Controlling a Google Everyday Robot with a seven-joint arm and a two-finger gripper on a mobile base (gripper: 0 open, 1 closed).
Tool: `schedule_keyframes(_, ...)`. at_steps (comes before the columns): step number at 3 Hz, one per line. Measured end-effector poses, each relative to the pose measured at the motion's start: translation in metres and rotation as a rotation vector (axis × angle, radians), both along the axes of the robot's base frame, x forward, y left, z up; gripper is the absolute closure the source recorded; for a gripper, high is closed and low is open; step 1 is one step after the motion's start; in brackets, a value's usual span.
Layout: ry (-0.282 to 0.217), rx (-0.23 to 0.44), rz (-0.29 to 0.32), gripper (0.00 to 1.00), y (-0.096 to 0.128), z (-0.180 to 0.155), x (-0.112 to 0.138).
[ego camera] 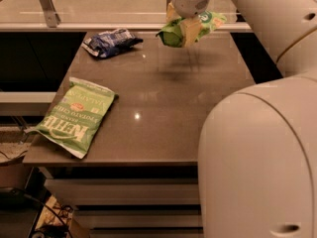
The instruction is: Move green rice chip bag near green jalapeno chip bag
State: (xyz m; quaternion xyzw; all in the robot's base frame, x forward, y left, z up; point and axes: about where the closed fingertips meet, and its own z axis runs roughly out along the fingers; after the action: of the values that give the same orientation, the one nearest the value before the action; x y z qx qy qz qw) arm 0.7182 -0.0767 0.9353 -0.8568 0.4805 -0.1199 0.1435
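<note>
At twelve o'clock, a small, bright green, crinkly plastic rice chip bag point(169, 35), light and crushable, is clamped mid-body by the gripper point(189, 29).

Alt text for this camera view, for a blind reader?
The gripper holds the green rice chip bag above the far side of the table. The green jalapeno chip bag lies flat at the near left edge, a dark blue bag far left.

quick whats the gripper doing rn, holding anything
Gripper: closed on the green rice chip bag, held up above the far side of the table.
</note>
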Motion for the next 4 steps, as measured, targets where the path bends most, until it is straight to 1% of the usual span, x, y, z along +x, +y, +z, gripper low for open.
schedule_keyframes(3,-0.032,0.027,0.010,1.00,0.017,0.009,-0.066)
schedule_keyframes(4,-0.035,0.055,0.034,1.00,0.026,0.006,-0.090)
